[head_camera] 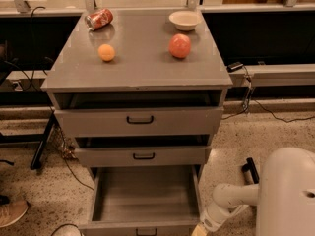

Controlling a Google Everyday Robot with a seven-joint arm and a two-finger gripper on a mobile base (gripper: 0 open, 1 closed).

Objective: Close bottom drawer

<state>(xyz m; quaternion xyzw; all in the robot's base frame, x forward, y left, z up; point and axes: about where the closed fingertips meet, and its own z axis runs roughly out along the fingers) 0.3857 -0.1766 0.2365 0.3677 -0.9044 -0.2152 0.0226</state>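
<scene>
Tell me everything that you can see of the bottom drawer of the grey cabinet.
The bottom drawer is a long grey tray, metal by its look, pulled far out of the cabinet. Its inside shows nothing in it. The shallow front carries a small black handle, cut partly by the picture's lower edge. It sits level, under the middle drawer. The gripper is beside its right front corner; whether they touch, I cannot tell.

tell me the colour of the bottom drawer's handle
Black, against the grey bottom drawer, in the camera view; the gripper is low beside its front corner.
</scene>
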